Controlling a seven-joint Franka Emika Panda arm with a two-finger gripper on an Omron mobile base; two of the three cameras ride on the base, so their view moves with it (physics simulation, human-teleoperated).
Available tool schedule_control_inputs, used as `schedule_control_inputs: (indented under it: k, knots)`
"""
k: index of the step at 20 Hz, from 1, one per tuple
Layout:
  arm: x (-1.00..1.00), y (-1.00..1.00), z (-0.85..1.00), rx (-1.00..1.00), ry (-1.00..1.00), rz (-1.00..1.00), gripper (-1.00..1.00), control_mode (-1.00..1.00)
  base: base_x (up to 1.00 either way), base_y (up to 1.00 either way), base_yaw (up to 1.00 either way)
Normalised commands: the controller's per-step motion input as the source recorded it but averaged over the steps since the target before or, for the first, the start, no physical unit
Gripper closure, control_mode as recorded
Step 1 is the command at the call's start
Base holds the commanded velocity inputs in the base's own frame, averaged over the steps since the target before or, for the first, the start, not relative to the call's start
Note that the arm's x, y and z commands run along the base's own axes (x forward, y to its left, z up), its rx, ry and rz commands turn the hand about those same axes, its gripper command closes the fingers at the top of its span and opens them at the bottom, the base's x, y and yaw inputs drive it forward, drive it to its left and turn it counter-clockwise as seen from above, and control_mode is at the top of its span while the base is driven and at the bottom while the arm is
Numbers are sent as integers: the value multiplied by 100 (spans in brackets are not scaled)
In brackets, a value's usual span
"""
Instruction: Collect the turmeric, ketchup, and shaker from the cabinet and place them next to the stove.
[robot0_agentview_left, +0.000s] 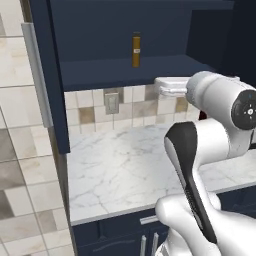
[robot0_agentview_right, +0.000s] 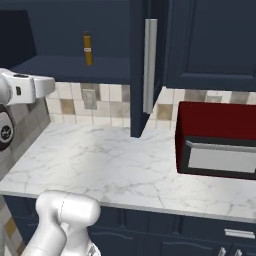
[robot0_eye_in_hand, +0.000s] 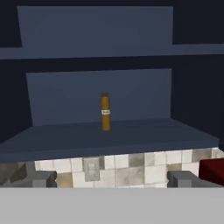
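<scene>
**Jaws wide, turmeric alone on the shelf ahead of you**

Your gripper (robot0_eye_in_hand: 112, 180) is spread wide and holds nothing; in the hand view the two grey fingertips (robot0_eye_in_hand: 40, 179) stand far apart at the bottom, level with the tiled backsplash (robot0_eye_in_hand: 131, 168) below the shelf. Straight ahead, the cabinet (robot0_eye_in_hand: 96, 140) is open, and on its lower navy shelf stands one container: the turmeric (robot0_eye_in_hand: 105, 112), upright, set back from the front edge, well apart from the gripper. It's a tall slim amber jar with a darker cap and a small pale label band partway up. From the left base view you see the same jar (robot0_agentview_left: 136, 49) on the shelf, with the open door (robot0_agentview_left: 47, 75) and its long silver bar handle (robot0_agentview_left: 37, 75) at the left. Your arm (robot0_agentview_left: 200, 165) rises from the base, elbow bent, wrist level with the hand reaching forward above the marble counter (robot0_agentview_left: 120, 170). In the right base view a dark red microwave (robot0_agentview_right: 217, 140) sits on the counter to the right, beyond the other open door (robot0_agentview_right: 142, 70).
</scene>
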Motion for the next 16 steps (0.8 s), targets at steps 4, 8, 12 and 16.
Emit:
schedule_control_inputs:
  k: [4,8,12,16]
  knots:
    - [14,-20,8,0,0,0,-100,-100,0,0,0]
    - [32,-11,0,1,0,0,-100,-100,0,0,0]
    - [48,0,0,1,0,0,-100,-100,0,0,0]
    - [67,5,7,0,0,0,-100,-100,0,0,0]
